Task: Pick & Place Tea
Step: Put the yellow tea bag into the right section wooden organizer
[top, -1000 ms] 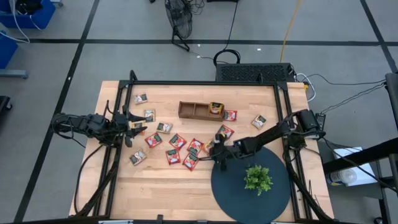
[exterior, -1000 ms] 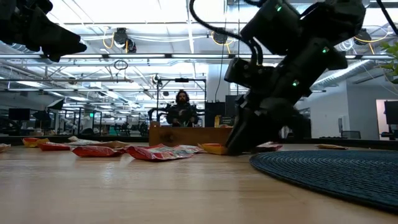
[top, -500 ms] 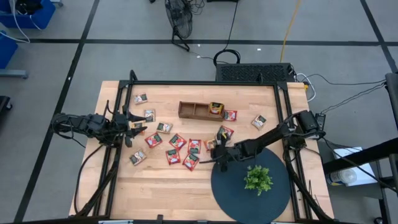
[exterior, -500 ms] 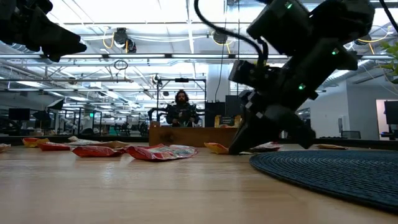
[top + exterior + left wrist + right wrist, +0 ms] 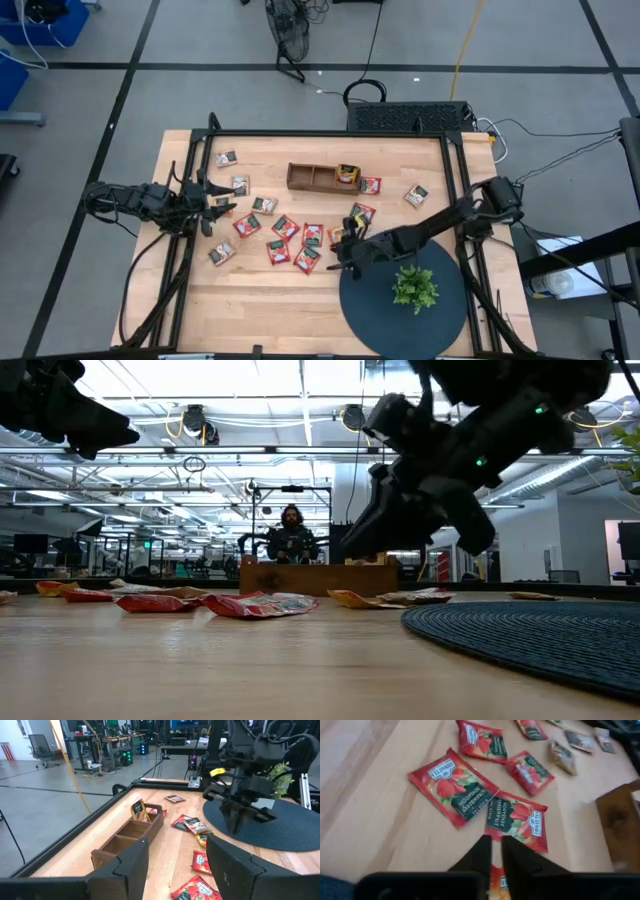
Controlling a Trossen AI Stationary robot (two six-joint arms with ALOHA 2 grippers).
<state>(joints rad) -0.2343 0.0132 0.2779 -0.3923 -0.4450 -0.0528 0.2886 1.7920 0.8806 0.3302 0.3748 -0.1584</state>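
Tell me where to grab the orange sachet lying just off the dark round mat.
Take the orange sachet by its end farthest from the mat. It lies flat on the table, but in the low view that end curls slightly upward. Probably best to come down from above, pinching across that lifted edge.

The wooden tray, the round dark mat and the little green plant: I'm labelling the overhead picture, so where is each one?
wooden tray (image 5: 312, 176): high view, on its middle compartment.
round dark mat (image 5: 370, 305): high view, on bare mat left of the plant.
green plant (image 5: 414, 287): high view, on the middle of its leaves.
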